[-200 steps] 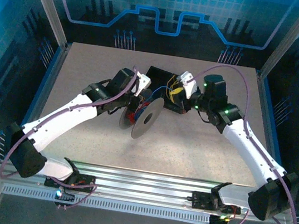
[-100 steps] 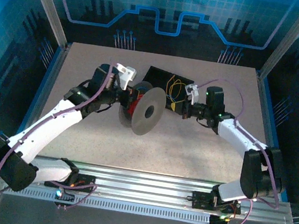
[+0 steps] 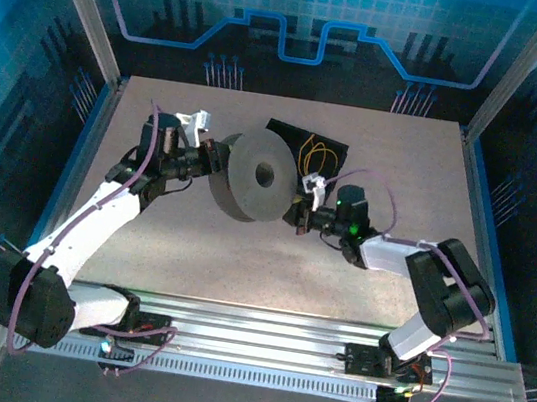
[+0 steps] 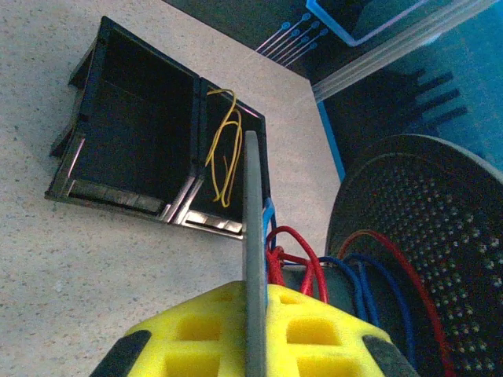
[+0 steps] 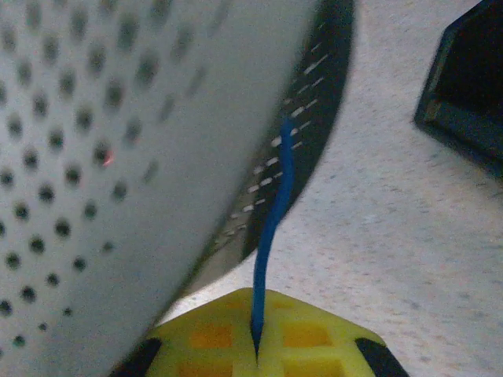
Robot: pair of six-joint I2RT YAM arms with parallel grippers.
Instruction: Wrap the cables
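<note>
Speckled table [image 3: 240, 257], blue cable [image 5: 275, 204] pinched in right pincer [image 5: 255, 347]

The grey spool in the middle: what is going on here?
The left gripper is shut on a flange of the grey spool. The right gripper pinches the blue cable, which leads to the spool. Some red cable and more blue already sit around its core. The yellow cable lies in the black bin.
</note>
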